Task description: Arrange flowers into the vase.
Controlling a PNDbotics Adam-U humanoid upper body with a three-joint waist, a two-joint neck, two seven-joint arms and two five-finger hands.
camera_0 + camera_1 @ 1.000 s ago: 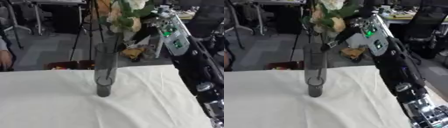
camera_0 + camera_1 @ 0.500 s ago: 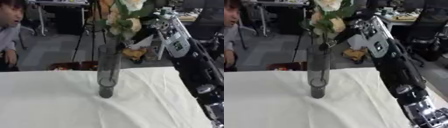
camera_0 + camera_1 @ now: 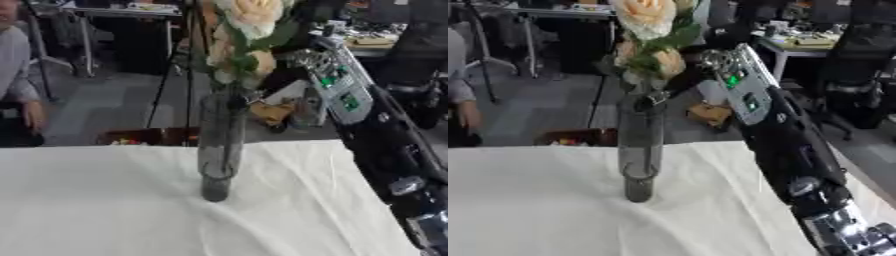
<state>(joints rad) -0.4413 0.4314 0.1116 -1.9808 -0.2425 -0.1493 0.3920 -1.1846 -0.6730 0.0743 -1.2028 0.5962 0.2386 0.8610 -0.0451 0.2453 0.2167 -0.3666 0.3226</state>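
A tall dark glass vase [image 3: 217, 150] stands upright on the white tablecloth [image 3: 96, 210], near the table's far edge. A bunch of cream and peach roses [image 3: 646, 16] with green leaves sits right over the vase's mouth, stems going down into it. My right arm [image 3: 785, 145] rises from the lower right. Its hand [image 3: 689, 80] is behind the leaves at the vase's mouth, open at the bunch and partly hidden by it. No left hand shows in either view.
The table's far edge [image 3: 289, 142] runs just behind the vase. Beyond it are a person seated at the left [image 3: 19, 80], a dark red box on the floor [image 3: 144, 136], a tripod [image 3: 179, 60], desks and an office chair [image 3: 859, 75].
The bunch has not come down: the stems were already in the vase and the blooms sit about as high over its mouth as before. The camera has shifted a little.
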